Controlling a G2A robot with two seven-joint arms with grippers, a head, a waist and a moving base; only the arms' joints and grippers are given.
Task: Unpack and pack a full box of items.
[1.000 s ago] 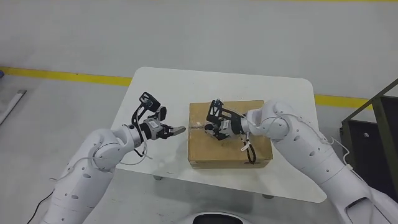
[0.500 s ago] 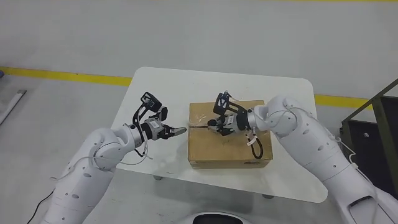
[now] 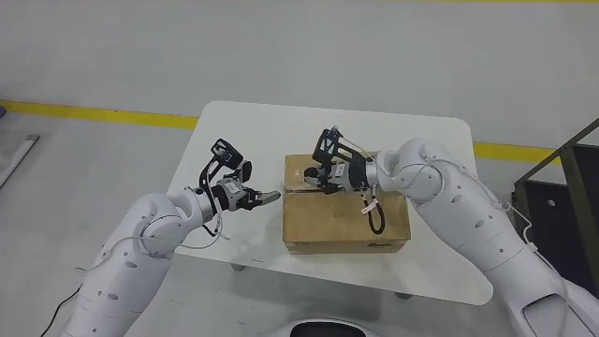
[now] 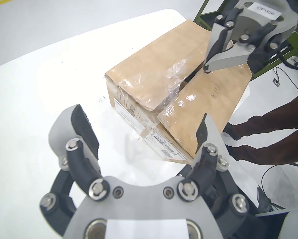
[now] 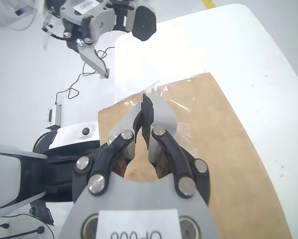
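From the top view I record the left gripper (image 3: 265,197) hanging over the white bench (image 3: 281,122) just left of the cardboard box (image 3: 342,225), not touching it. Its wrist view confirms this gripper (image 4: 142,125) is spread wide, with the dark pads (image 4: 85,125) well apart and nothing between them. The box sits flat near the middle of the bench, closer to the robot's edge, with its top flaps down. In the left wrist view, clear tape (image 4: 173,73) runs along the centre seam (image 4: 188,78) and over the near end of the box (image 4: 149,75). The tape is wrinkled and partly lifted, and a narrow dark gap shows in the seam by the tip of the other arm's gripper. The right gripper (image 3: 314,180) is over the left end of the box top, its tip raised clear of that seam (image 4: 208,65). In its own wrist view the right gripper (image 5: 145,100) has its fingers pressed together, pointing at the taped edge (image 5: 173,95) of the box (image 5: 213,138). I cannot tell whether any tape is pinched between them. Off the bench to the far right stands a green frame (image 3: 562,178).
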